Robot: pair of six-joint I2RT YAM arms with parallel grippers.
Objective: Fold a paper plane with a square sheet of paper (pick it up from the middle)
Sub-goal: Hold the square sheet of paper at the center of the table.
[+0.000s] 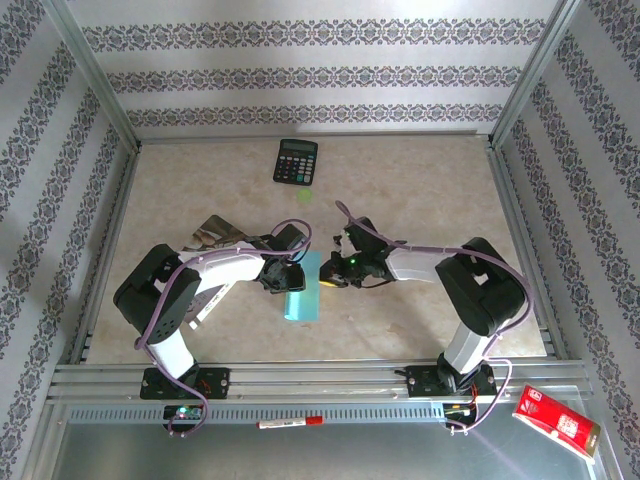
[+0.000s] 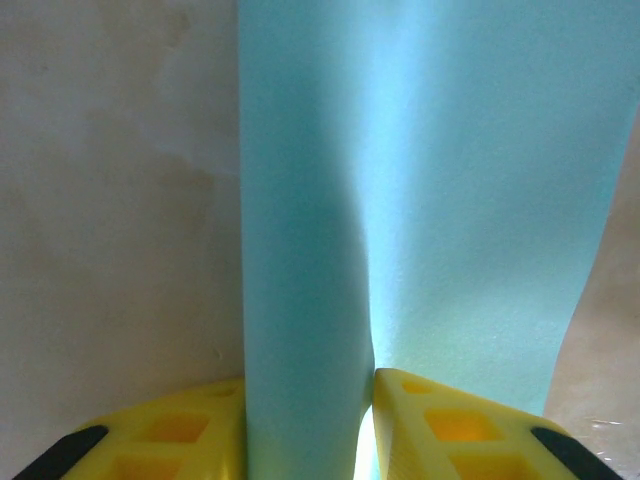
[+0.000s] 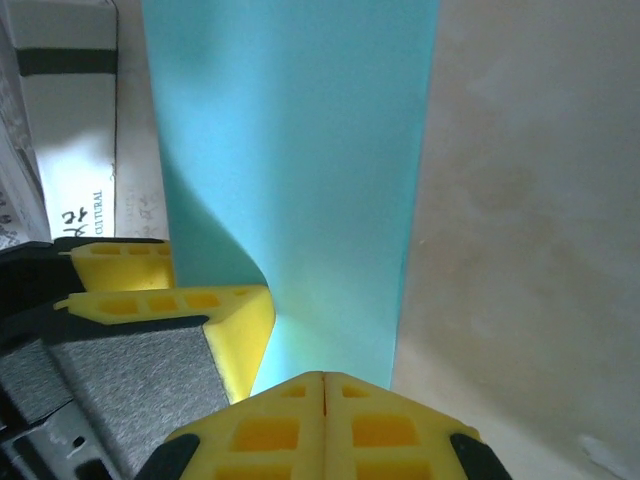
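Paper sheet [image 2: 430,200] between jaws of left tool [image 2: 308,390]

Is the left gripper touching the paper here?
Touching. The left wrist view shows the paper running down between the left gripper jaws, its folded part meeting the left yellow inner face, with a thin gap beside the right one.

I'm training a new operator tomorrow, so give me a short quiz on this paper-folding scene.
1. True or false: the calculator lies on the paper.
2. What sits between the fingers of the left gripper? A nothing; B the paper; C the calculator.
3. How do the jaws of the right gripper stand?
Key: 1 false, the calculator lies apart from it, farther back. 2 B. 3 shut, tips together at the paper's edge.
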